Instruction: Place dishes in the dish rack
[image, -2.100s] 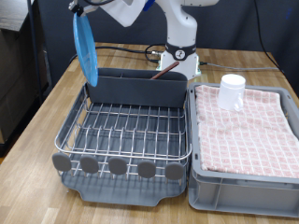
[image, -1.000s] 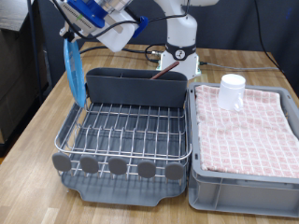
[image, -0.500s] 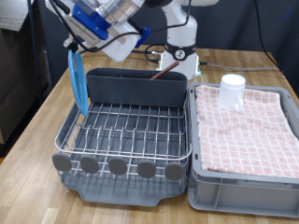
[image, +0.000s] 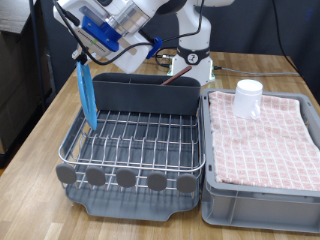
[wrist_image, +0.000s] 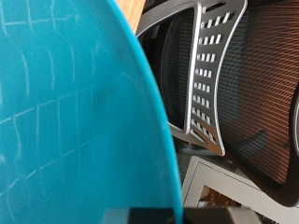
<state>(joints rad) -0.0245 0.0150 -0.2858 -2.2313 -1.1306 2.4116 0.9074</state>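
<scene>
My gripper is shut on the top edge of the round light-blue plate. It holds the plate upright and edge-on over the exterior view's left side of the dish rack, with the plate's lower edge down at the wires. In the wrist view the plate fills most of the picture and the fingertips show at the bottom edge. The plain white cup stands upside down on the pink checkered cloth at the exterior view's right. The wooden spoon's handle sticks up out of the caddy.
The rack's dark grey caddy runs along its far edge and round dark discs along its near edge. A grey crate lined with the pink cloth sits right of the rack. Cables and the arm's base stand behind.
The plate has moved from high above the caddy's left end down into the rack's left side. It has turned edge-on and upright. The cup has not moved.
</scene>
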